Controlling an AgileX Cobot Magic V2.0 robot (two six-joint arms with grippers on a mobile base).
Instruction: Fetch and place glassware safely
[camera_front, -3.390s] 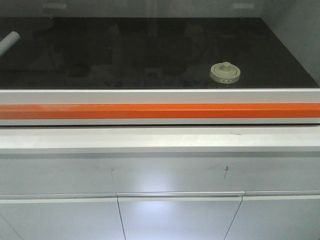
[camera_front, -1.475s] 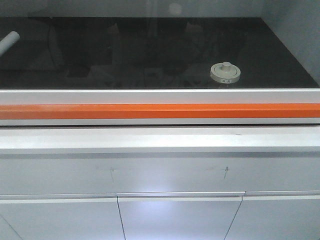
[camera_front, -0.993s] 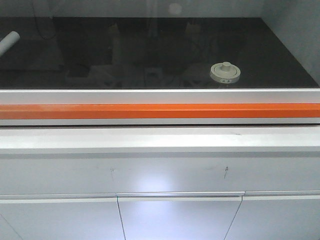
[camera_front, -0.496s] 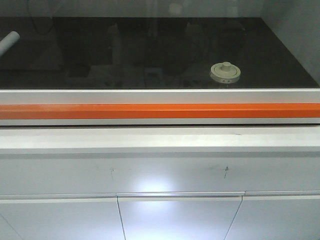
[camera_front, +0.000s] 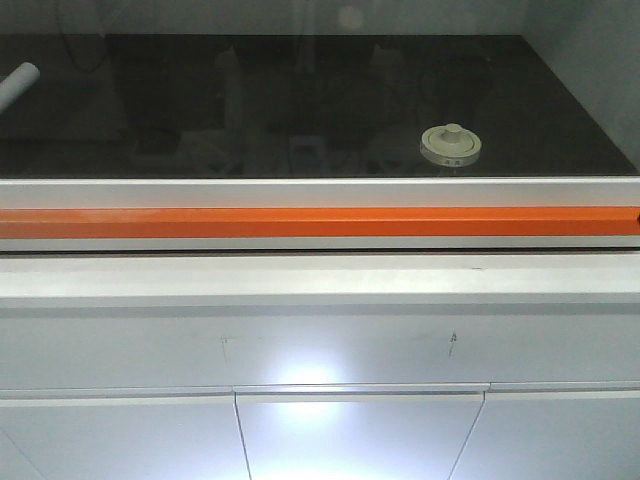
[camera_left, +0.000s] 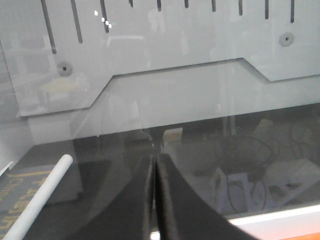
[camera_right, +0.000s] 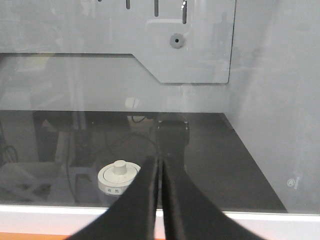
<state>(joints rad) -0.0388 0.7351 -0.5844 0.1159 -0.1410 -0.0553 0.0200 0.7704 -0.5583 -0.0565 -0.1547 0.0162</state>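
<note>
A round dial-like device sits alone on the right part of the black worktop, close behind the orange rail. At the far left edge a white tube lies slanted on the same surface, well apart from it. The left tool points in near that tube with its fingers pressed together, holding nothing. Further right, the right tool is likewise closed and empty, aimed just to the right of the device. Reflections across both wrist views suggest a glass pane between the tools and the worktop, though I cannot tell for sure.

The device looks light, stiff, smooth and breakable. Its cream dial may turn, so the knob is a poor hold. A grip across the squat body below the dial, with modest squeeze, seems safer.
</note>
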